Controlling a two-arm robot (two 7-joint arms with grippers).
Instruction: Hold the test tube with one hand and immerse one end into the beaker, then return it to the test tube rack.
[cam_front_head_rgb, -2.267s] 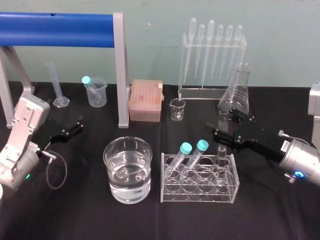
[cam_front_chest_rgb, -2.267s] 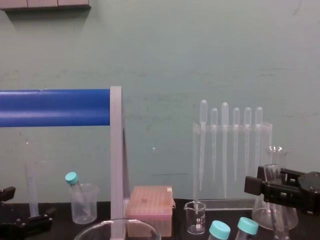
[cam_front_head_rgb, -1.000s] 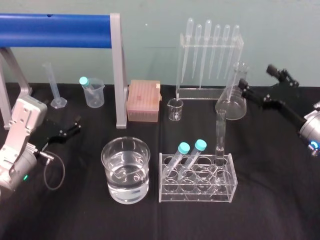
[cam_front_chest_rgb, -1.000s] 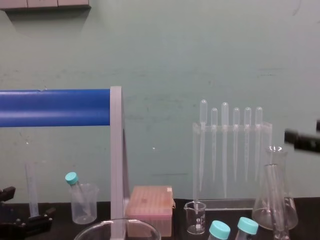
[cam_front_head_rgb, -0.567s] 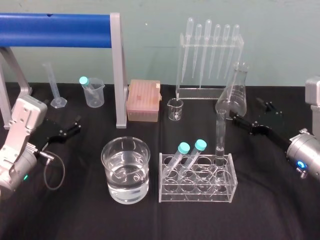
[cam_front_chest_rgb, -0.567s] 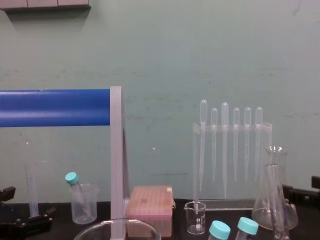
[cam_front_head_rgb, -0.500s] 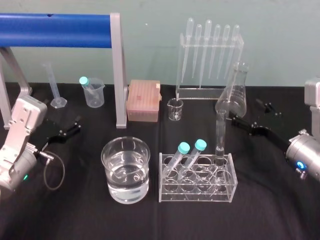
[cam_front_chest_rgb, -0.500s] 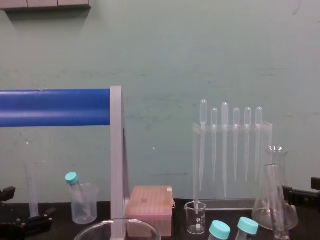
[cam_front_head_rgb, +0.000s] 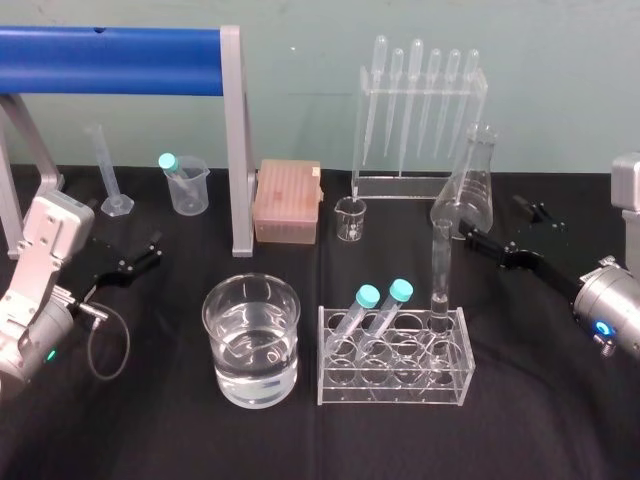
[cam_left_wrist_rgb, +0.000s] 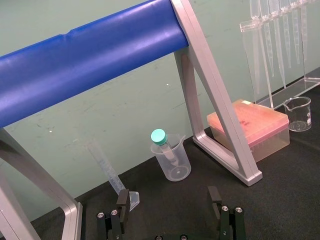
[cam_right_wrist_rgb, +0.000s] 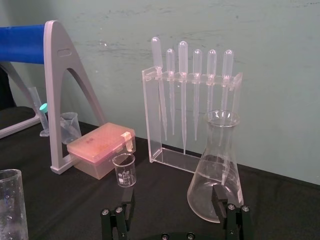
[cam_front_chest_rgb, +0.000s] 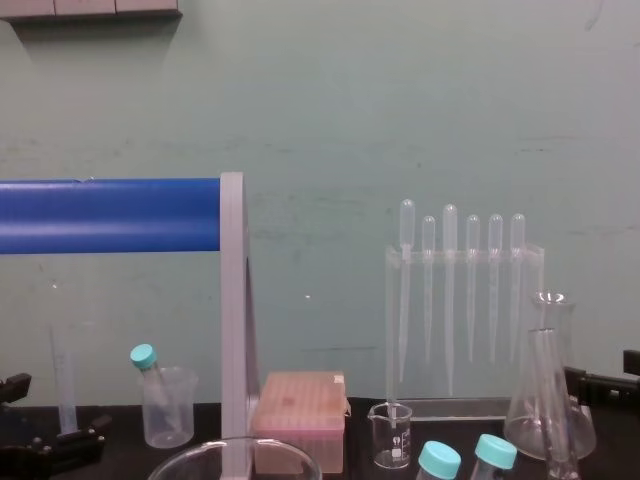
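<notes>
A black cloth-covered table (cam_front_head_rgb: 150, 430) is carrying the whole set, and a thick blue cylinder on a grey metal frame (cam_front_head_rgb: 110, 47) is spanning its far left side. The left gripper (cam_left_wrist_rgb: 168, 197) is resting low at the table's left edge, beside that frame, with its fingers spread wide and nothing between them. The right gripper (cam_right_wrist_rgb: 173, 196) is hanging on the right side of the table, near the clear glass conical flask (cam_front_head_rgb: 468, 185) and to the right of the clear acrylic test tube rack (cam_front_head_rgb: 395, 385); its fingers are also standing wide apart and gripping nothing. A clear plastic stand of bulb-topped pipettes (cam_front_head_rgb: 420, 110) is standing at the back, behind the flask. The wide clear glass beaker (cam_front_head_rgb: 255, 340) is sitting just left of the rack, apart from it, and is holding water to about half its height. The long slim clear glass test tube (cam_front_head_rgb: 441, 265) is standing upright in the rack's back right hole, apart from both grippers. Two shorter teal-capped tubes (cam_front_head_rgb: 365, 310) are leaning in the rack to its left.
</notes>
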